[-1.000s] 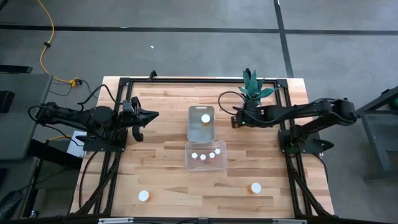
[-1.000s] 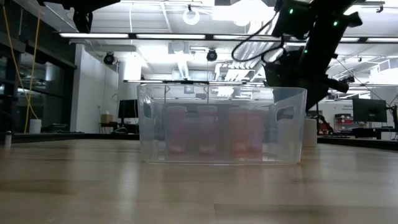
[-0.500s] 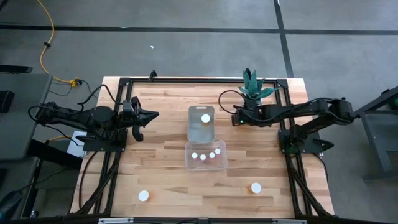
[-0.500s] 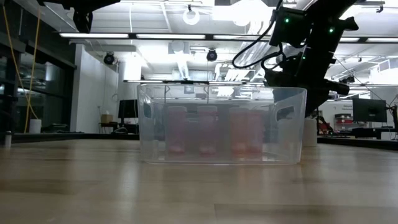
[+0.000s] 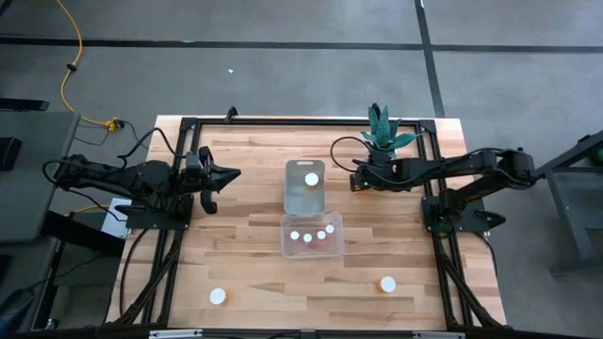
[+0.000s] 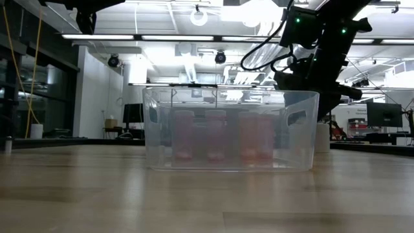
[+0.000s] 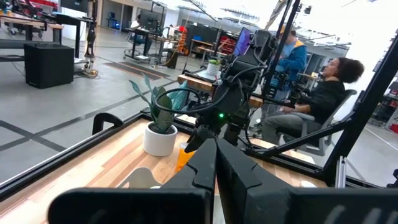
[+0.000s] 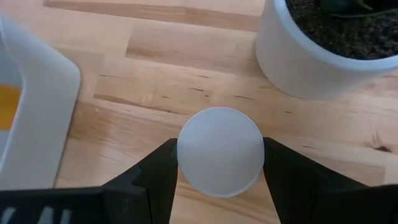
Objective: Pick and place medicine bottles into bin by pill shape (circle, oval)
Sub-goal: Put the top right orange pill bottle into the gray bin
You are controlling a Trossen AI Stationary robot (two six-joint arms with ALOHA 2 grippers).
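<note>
My right gripper (image 5: 358,179) hangs beside the white plant pot (image 5: 381,151), right of the far bin (image 5: 304,198), and is shut on a medicine bottle whose round white cap (image 8: 220,151) fills the gap between its fingers. In the left wrist view, orange (image 7: 185,155) shows below that gripper. The far bin holds one bottle (image 5: 311,179); the near bin (image 5: 312,247) holds several bottles standing upright (image 6: 215,136). Two bottles stand on the table at the near left (image 5: 219,296) and near right (image 5: 387,283). My left gripper (image 5: 236,173) hovers shut at the table's left, pointing level. My right gripper pinches the bottle at its white cap (image 8: 186,155), one finger (image 8: 160,171) on each side of the cap's rim. The fingers come slanting down from the table's right. The cap faces up. The cap hides the bottle's base, so I cannot tell whether it rests on the table.
The potted plant (image 8: 317,50) stands close to the held bottle, at the far right. The far bin's wall (image 8: 31,112) lies a short way off on the other side. Black frame rails (image 5: 179,188) run along both table sides. People sit beyond the table (image 7: 323,87).
</note>
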